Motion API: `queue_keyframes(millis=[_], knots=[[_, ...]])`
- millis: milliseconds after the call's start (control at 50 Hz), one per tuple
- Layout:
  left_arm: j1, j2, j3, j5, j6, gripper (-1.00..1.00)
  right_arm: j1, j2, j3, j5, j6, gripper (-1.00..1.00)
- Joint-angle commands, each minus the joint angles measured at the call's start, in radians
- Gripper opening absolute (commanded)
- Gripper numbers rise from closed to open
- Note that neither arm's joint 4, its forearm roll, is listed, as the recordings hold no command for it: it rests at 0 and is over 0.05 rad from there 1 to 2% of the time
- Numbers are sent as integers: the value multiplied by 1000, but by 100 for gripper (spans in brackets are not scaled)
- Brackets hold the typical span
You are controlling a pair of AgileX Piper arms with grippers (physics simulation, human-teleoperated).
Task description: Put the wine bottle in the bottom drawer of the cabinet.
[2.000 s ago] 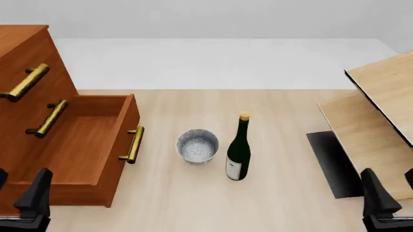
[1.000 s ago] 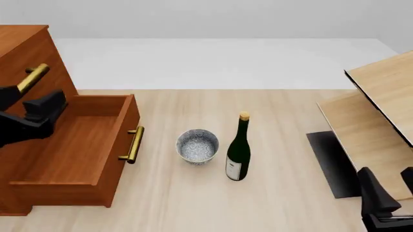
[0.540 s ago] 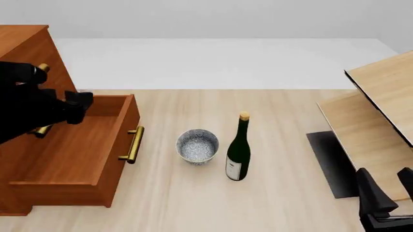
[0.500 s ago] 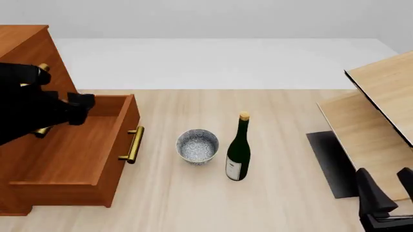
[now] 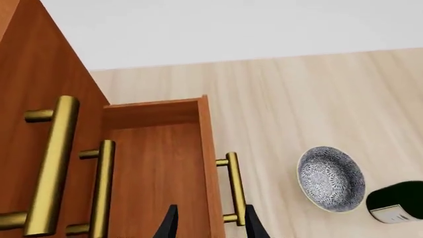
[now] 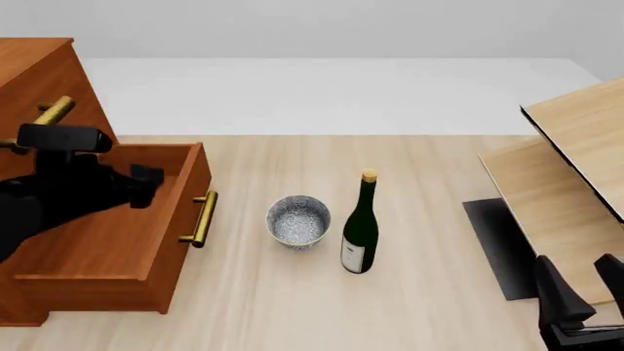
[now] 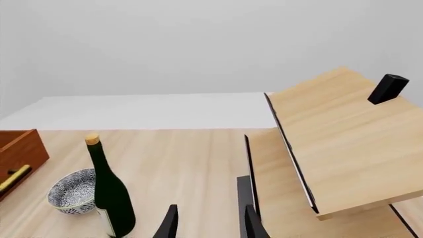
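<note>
Scene: wine bottle upright at centre, ungrasped | bottom drawer open at left | left gripper released; right gripper released | Advice: bottle body to be gripped squarely.

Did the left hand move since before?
Yes. The left hand went from the table's near left corner up and right; now it's over the open bottom drawer, closer to its brass handle.

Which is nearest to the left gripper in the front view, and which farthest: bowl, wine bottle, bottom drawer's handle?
From the left gripper:
1. Bottom drawer's handle, just to its right.
2. Bowl, mid-table.
3. Wine bottle, right of the bowl.
</note>
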Motion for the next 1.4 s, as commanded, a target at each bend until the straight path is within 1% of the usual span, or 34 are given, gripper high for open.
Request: queue_keyframes(millis=[20,320,560,760,1060,1220,1400], knots=[[1,46,49,-74,-26,100,4,5,0,-2,2,100],[-9,123,97,-170,-40,100,4,11,2,-4,2,100],[-40,157,95,-196,-57,100,4,9,2,-1,4,100],[-63,183,116,-233,-72,100,5,10,1,-2,3,100],[-76,264,140,-322,-85,100,5,14,2,-3,4,100],[-82,339,163,-392,-82,100,8,13,2,-1,6,100],[-85,372,167,-423,-86,100,8,14,2,-1,5,100]])
